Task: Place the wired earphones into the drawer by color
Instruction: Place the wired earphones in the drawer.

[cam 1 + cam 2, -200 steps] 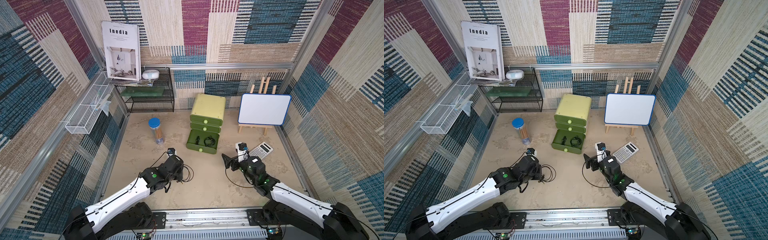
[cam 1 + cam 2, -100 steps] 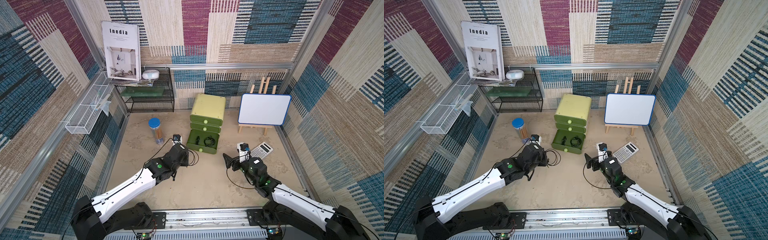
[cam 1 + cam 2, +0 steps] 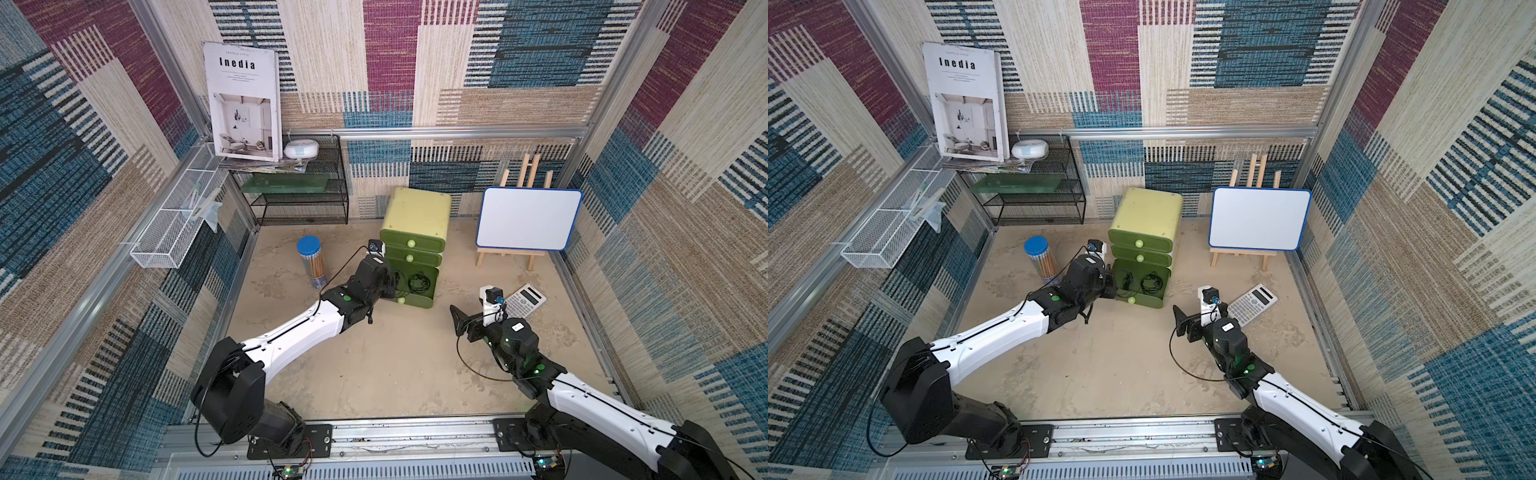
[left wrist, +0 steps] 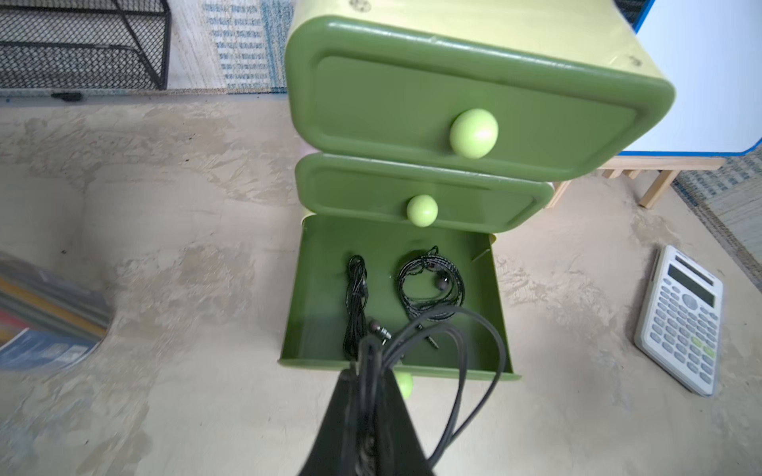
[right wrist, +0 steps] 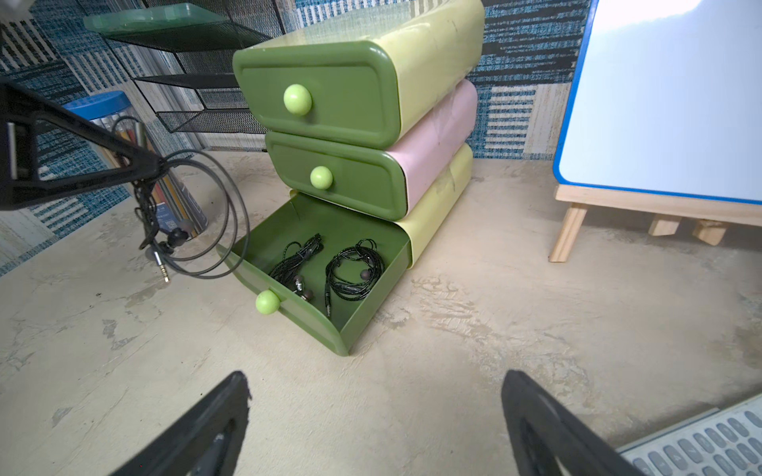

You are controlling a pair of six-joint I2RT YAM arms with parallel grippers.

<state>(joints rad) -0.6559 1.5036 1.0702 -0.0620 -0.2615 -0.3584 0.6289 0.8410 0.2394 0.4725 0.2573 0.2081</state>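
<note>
We see the left pincer (image 5: 150, 167) clenched on a black coiled wired earphone set (image 5: 178, 235), which dangles at 9 o'clock of the open dark-green bottom drawer (image 5: 313, 317), just beside its front rim. Inside lie a bunched black earphone set (image 4: 355, 301) and a looped black earphone set (image 4: 431, 284). The right pincer (image 5: 375, 375) is spread wide and empty, at the drawer's 4 o'clock over the sandy beige table (image 3: 374, 374).

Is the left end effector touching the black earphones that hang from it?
Touching: the right wrist view shows the left end effector shut on the black earphones.
</note>
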